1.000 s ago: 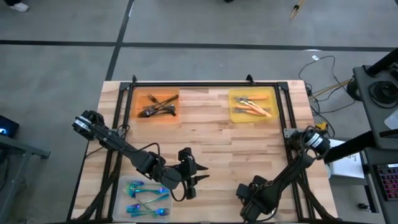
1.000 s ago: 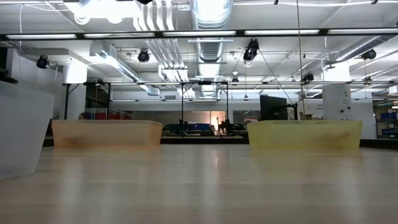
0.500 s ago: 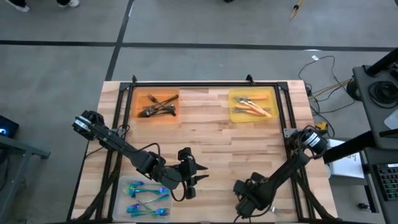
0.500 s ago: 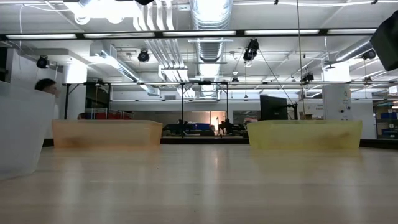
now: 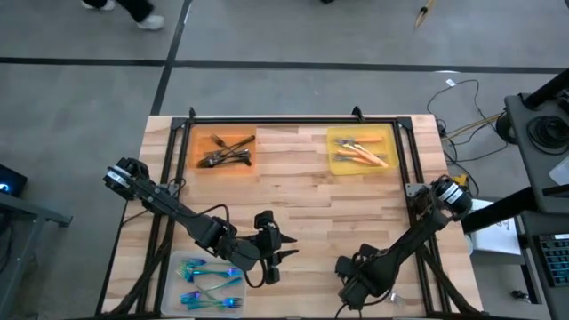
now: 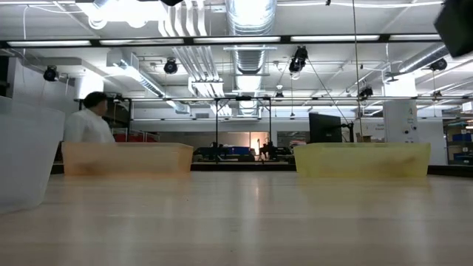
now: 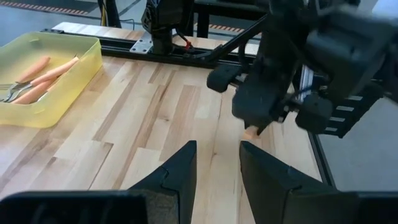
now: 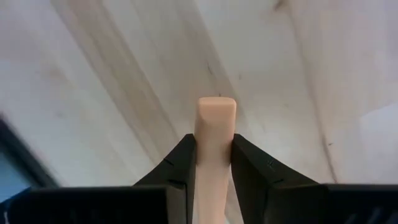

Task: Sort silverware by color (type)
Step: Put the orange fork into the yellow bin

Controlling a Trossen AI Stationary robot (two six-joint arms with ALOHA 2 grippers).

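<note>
My right gripper [image 5: 349, 288] hangs over the table's near edge, right of centre, shut on a pale orange handle [image 8: 216, 112]. My left gripper [image 5: 285, 252] is open with nothing in it, near the table's near middle, pointing toward the right arm. Dark grey forks [image 5: 224, 153] lie in the orange tray [image 5: 199, 142] at the far left. Orange-handled pieces [image 5: 363, 154] lie in the yellow tray [image 5: 336, 164] at the far right. Blue-teal pieces [image 5: 210, 283] lie in the clear tray [image 5: 174, 286] at the near left. My right gripper pinches the orange handle between its two fingers, just behind the handle's blunt end [image 8: 215, 129]. The fingers point down at the table from above and the handle lies along them. Its end [image 7: 252, 130] sticks out past the fingertips; the gripper hides the rest.
Bare wood lies between the trays across the table's middle [image 5: 311, 204]. A black frame rail [image 5: 293, 123] runs along the far edge and down both sides. In the low view a person [image 6: 89, 122] walks in the room behind the orange tray.
My right gripper has moved only slightly at the near edge and has just closed on the handle. My left gripper has kept still. A person has walked into the room behind the table.
</note>
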